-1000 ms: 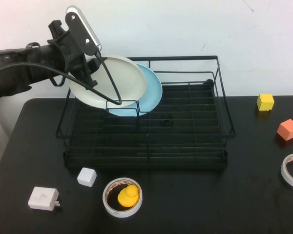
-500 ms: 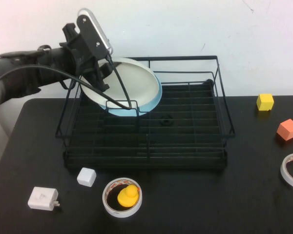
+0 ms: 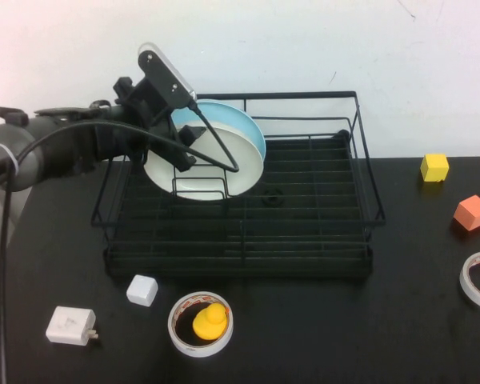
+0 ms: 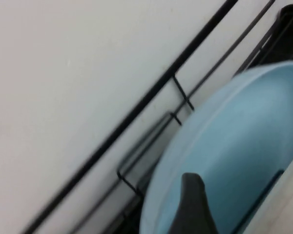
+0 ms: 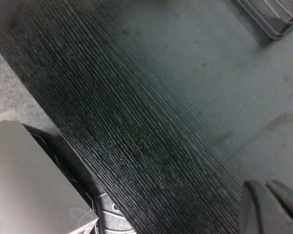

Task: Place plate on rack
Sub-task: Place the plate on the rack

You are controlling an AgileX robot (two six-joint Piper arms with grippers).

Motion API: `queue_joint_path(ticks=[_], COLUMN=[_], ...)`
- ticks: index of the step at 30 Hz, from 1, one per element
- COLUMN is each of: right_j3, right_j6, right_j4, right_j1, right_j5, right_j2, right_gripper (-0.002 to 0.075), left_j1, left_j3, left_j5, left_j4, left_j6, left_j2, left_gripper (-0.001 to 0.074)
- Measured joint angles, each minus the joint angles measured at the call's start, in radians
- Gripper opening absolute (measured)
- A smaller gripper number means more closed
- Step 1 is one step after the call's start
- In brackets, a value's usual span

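High view: light blue plate [image 3: 252, 132] behind plate [image 3: 216, 172].

A light blue plate [image 4: 234, 141] fills the lower part, a dark fingertip [image 4: 191, 204] against it. Black rack wires [image 4: 151, 92] cross a pale wall [image 4: 63, 73] behind.

Robot test bench in a lab
Toy blocks, tape rolls and a rubber duck [image 3: 210, 322] surround the rack [image 3: 240, 192] on a black desk [image 3: 368, 320].
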State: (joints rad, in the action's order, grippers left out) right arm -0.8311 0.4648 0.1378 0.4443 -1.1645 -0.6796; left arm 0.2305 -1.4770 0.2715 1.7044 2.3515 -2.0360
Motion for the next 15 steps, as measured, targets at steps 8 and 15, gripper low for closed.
queue_joint_path(ticks=[8,15], right_j3=[0.0,0.0], right_j6=[0.0,0.0], right_j4=[0.03,0.034], right_j1=[0.0,0.0], right_j5=[0.0,0.0], right_j2=[0.0,0.0], right_gripper=[-0.0002,-0.0002], left_j1=[0.038,0.088], left_j3=[0.0,0.0], left_j5=[-0.14,-0.271], left_j4=[0.009,0.02], left_j6=[-0.062,-0.108], left_j2=[-0.027,-0.027], left_gripper=[0.0449,0.0449])
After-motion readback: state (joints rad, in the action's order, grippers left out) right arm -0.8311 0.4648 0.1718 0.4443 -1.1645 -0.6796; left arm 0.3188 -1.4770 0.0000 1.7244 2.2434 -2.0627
